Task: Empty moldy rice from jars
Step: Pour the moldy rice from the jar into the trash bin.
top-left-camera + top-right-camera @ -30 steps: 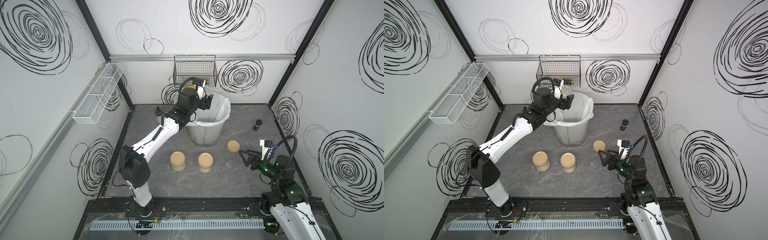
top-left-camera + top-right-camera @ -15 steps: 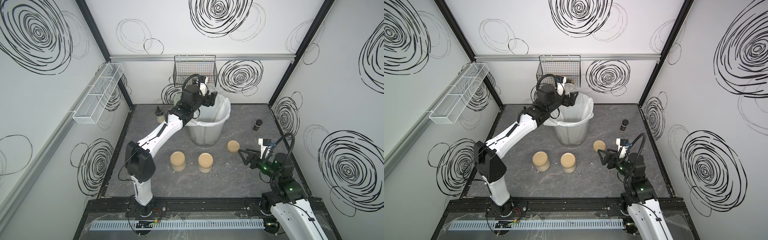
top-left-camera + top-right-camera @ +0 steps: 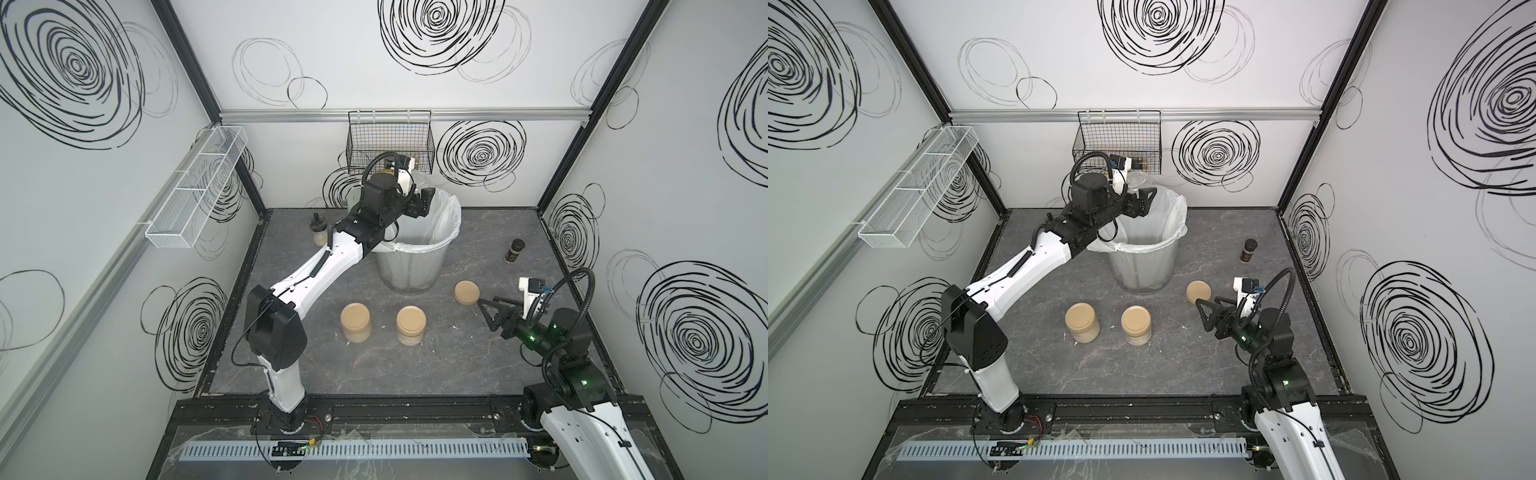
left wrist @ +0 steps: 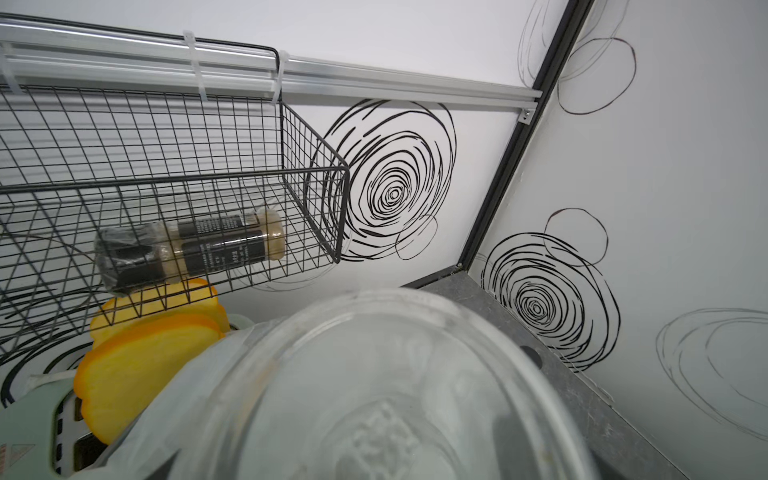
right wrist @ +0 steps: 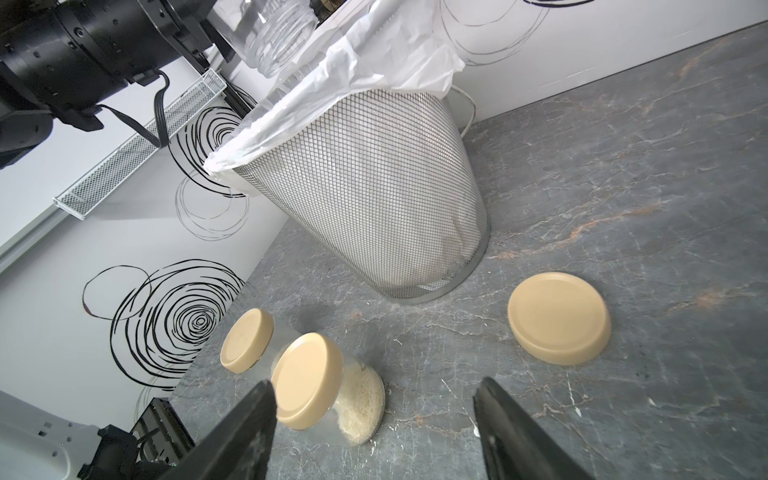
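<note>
While the left gripper [image 3: 1144,201] has one jar upended, the holdings stand as listed, largest first.

1. Mesh bin [image 3: 411,266], with a white liner [image 3: 446,216] folded over its rim. Directly beneath the left gripper and well beyond the right gripper [image 3: 492,309].
2. Open jar [image 5: 282,37], clear and lidless. Clamped between the left gripper's jaws and tilted mouth-down over the liner opening. The left wrist view shows no grains inside, so it is judged drained or nearly so.
3. Nearer lidded jar [image 3: 411,325] and farther lidded jar [image 3: 355,322]. Both stand upright on the table to the right gripper's left, the nearer one close by. Neither is opened.
4. Loose lid [image 3: 466,293]. Lies flat just beside the right gripper's tips, untouched.
5. Moldy rice [image 5: 361,407]. A pale heap in the base of the nearer lidded jar. A few stray grains lie on the table near the right gripper.

Right gripper: jaws wide apart, holding nothing, poised above the table.

Handling note, step in hand (emptying the first jar): hold the mouth inside the liner's rim, not over its edge. Tip fully and pause or shake lightly so clinging grains drop. Stay clear of the wall basket close above the left gripper. Turn the jar upright only once nothing more falls.
</note>
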You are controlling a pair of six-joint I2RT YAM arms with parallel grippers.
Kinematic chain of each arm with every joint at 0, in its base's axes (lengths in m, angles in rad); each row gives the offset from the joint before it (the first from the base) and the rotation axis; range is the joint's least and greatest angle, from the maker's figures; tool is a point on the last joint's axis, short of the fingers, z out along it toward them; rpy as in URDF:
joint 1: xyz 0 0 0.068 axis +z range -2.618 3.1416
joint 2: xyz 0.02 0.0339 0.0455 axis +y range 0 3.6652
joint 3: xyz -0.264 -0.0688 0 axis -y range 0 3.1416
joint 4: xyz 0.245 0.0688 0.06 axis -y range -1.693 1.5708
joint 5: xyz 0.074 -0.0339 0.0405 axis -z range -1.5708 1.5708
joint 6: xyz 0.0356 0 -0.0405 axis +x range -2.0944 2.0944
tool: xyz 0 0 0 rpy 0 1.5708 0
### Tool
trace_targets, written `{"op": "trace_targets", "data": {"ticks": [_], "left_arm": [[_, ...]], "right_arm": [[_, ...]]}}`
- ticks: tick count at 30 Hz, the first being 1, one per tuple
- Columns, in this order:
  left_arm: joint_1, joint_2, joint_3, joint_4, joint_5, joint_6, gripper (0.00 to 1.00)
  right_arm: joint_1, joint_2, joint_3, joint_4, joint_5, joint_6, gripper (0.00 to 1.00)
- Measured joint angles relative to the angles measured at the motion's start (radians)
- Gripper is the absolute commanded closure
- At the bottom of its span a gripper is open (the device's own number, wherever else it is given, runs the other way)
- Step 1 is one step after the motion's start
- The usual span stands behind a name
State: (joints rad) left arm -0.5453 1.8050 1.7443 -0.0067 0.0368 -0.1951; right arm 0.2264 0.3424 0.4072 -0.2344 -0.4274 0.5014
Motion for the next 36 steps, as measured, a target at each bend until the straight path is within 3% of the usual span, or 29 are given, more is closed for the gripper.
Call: {"op": "trace_targets", "data": {"ticks": [19,26,30,36], "left_arm": [[0.024,0.006,0.013,-0.019,-0.004,-0.040,0.35],[0.016,0.015,0.032,-0.035,-0.026,-0.002,0.36],[0.015,0.060,0.117,-0.085,-0.019,0.018,0.35],[0.009,0.052,0.079,-0.068,-0.030,0.051,0.36]], "right_arm": [[0.000,-0.005,0.005,0.001,-0.012,0.019,0.24],[0.000,-0.005,0.005,0.003,-0.014,0.020,0.24],[0.000,-0.003,0.005,0.004,-0.018,0.022,0.24],[0.000,0.002,0.005,0.004,-0.018,0.023,0.24]]}}
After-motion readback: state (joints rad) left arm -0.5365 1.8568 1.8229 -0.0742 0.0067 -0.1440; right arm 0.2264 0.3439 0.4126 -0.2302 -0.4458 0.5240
